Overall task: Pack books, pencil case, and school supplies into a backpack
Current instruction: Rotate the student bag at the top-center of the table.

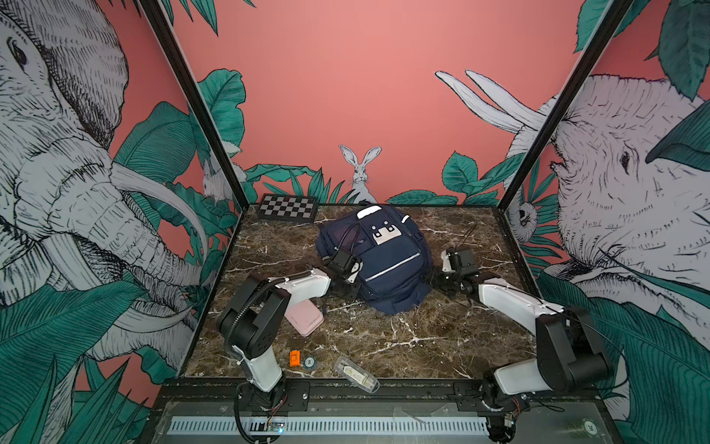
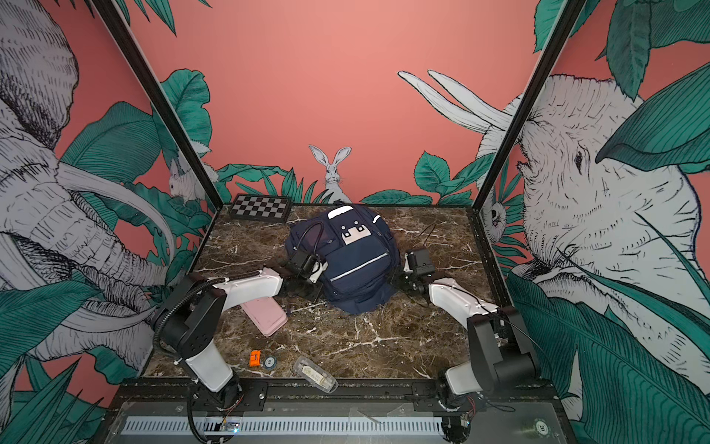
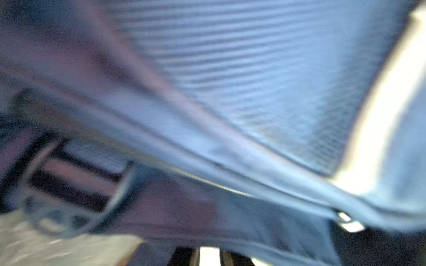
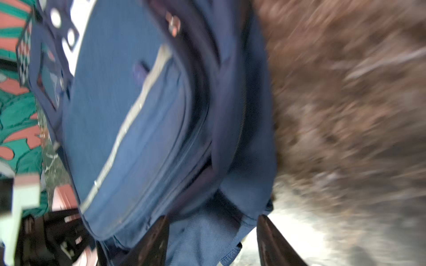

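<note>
The left tool (image 1: 347, 286) sits at the near left edge of the big soft navy-blue fabric backpack (image 1: 388, 265) (how wide its jaws stand, I cannot tell). The backpack lies front-up mid brown marble table (image 1: 384, 346), long axis front-to-back, top pointing away. It looks limp, so a seam or strap seems the best hold. The right tool (image 4: 212, 244) straddles its near right corner, jaws wide

Enclosed robot test booth, jungle-mural walls (image 1: 345, 96), marble-pattern tabletop (image 1: 403, 338), black frame posts (image 1: 192, 100)

Chessboard (image 1: 288, 208) in far corner of marble table (image 1: 422, 338).
</note>
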{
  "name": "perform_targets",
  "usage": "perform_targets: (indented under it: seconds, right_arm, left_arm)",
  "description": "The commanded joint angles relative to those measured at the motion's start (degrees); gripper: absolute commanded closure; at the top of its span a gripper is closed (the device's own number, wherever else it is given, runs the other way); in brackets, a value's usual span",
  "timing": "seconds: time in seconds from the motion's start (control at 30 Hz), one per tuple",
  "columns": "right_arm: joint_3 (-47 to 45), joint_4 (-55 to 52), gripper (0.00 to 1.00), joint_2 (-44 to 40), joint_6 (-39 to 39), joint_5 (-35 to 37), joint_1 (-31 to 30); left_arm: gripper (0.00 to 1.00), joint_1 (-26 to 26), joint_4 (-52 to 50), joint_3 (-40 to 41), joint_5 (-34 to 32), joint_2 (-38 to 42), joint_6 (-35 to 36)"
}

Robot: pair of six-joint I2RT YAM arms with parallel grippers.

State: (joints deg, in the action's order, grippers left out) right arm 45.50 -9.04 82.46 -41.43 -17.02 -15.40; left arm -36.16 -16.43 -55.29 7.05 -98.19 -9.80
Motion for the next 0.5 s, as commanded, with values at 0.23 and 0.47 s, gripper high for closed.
perform_targets:
  seconds: [0.23, 0.47]
  right_arm:
    - [2.5, -4.9, 0.39, -6.4, 4.2, -3.7, 2.7]
    - [-1.7, -4.9, 0.39, -13.0, 0.1, -2.3, -5.6]
  left_arm:
    - [0.81, -9.9, 0.1, -6.1, 3.0, -0.5, -0.5]
    - [0.78, -12.9, -1.9, -10.9, 6.2, -1.4, 1.5]
